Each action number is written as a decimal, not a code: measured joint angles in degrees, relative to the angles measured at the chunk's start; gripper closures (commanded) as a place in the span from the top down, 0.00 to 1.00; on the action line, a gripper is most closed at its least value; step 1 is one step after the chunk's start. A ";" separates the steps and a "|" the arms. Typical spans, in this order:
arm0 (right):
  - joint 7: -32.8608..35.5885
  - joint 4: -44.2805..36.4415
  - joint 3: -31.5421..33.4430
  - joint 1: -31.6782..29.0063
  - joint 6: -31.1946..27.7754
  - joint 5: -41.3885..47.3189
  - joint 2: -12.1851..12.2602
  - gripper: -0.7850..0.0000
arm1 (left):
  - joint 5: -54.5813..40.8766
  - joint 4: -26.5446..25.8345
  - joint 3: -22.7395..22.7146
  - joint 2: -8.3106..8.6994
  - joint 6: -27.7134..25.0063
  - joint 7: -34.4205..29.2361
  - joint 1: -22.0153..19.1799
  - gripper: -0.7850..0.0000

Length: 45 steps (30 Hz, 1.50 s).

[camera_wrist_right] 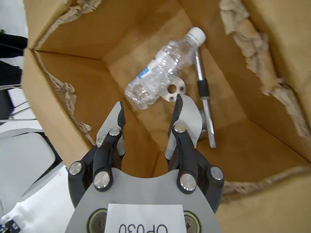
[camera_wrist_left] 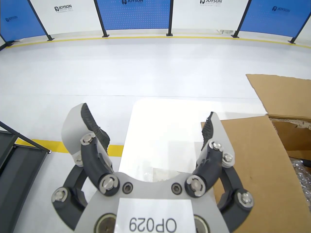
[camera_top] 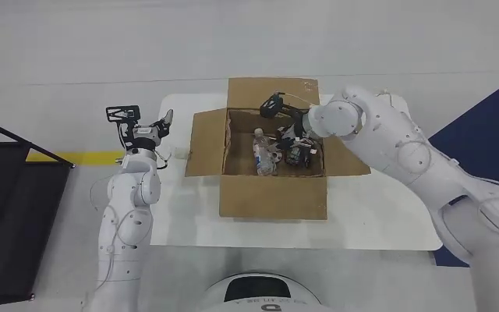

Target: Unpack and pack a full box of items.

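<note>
An open cardboard box (camera_top: 273, 199) stands in the middle of the white table (camera_top: 374, 218). On its floor lie a clear plastic bottle (camera_wrist_right: 160, 71) with a white cap and a metal rod (camera_wrist_right: 203, 93) with a black grip and a round holed flange. In the top view the bottle (camera_top: 263, 152) lies near the box's middle. My right gripper (camera_wrist_right: 150, 100) hangs open inside the box just above the bottle's base, holding nothing. It sits at the box's right side in the top view (camera_top: 295, 150). My left gripper (camera_wrist_left: 148, 112) is open and empty, raised over the table's left end beside the box's left flap (camera_wrist_left: 255, 151).
The box's flaps are folded outward on all sides, with torn edges (camera_wrist_right: 245, 37). A black rack (camera_top: 19, 203) stands on the floor left of the table. Bare table surface (camera_wrist_left: 160, 127) lies between the left gripper and the box, and along the front and right.
</note>
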 measured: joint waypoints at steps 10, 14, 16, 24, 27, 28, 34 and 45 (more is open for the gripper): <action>1.59 14.45 -3.26 0.75 -0.93 4.81 -7.27 0.45 | 0.00 0.00 0.00 0.00 0.00 0.00 0.00 1.00; 1.12 19.81 -3.56 0.99 -1.70 6.99 -10.15 0.47 | 0.00 0.00 0.00 0.00 0.00 0.00 0.00 1.00; 0.24 22.56 -3.47 1.10 -1.58 7.90 -11.44 0.47 | 0.00 0.00 0.00 0.00 0.00 0.00 0.00 1.00; -1.09 30.24 -3.83 0.88 -2.07 8.39 -15.54 0.49 | 0.00 0.00 0.00 0.00 0.00 0.00 0.00 1.00; -1.09 32.56 -3.81 0.79 -2.43 8.68 -16.90 0.49 | 0.00 0.00 0.00 0.00 0.00 0.00 0.00 1.00; -1.10 33.21 -3.81 0.78 -2.42 8.67 -17.28 0.49 | 0.00 0.00 0.00 0.00 0.00 0.00 0.00 1.00; -2.16 37.84 -3.64 0.89 -0.81 7.75 -19.37 0.55 | 0.00 0.00 0.00 0.00 0.00 0.00 0.00 1.00; -1.27 41.56 -3.25 0.72 -2.33 6.58 -22.51 0.20 | 0.00 0.00 0.00 0.00 0.00 0.00 0.00 1.00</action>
